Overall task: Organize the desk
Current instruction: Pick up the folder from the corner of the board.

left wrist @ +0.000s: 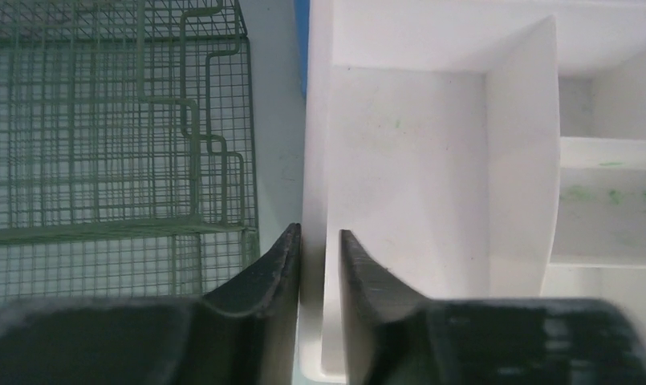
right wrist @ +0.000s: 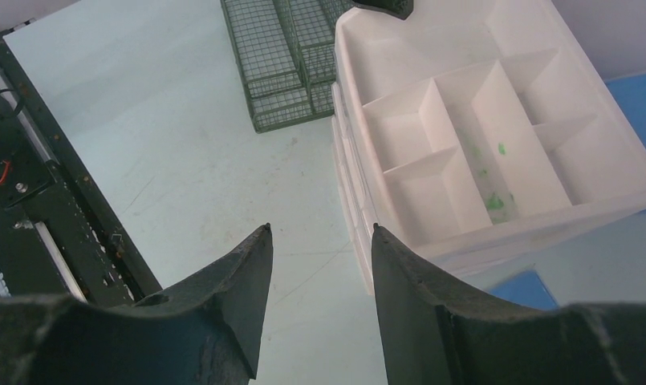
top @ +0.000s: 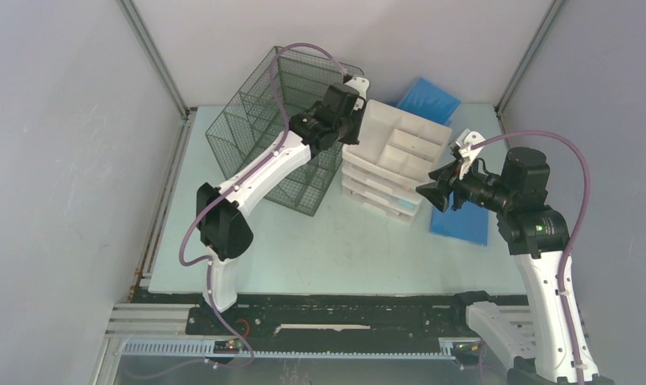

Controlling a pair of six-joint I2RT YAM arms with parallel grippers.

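Desk point(top: 303, 241) fills the cell floor. The white drawer unit point(top: 396, 156) stands on it just beside the wire-mesh organizer point(top: 271, 120). Slide the unit slowly and level. Left gripper point(left wrist: 319, 265) is narrow, pinching the unit's rim wall. Right gripper point(right wrist: 319, 241) gapes wide, empty.

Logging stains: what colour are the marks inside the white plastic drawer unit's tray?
Green marks; right wrist view.

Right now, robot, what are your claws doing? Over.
Left claw pinching rim of white plastic drawer unit. Right claw open, empty, above pale mint-green desk. Dark wire-mesh organizer close beside the unit.
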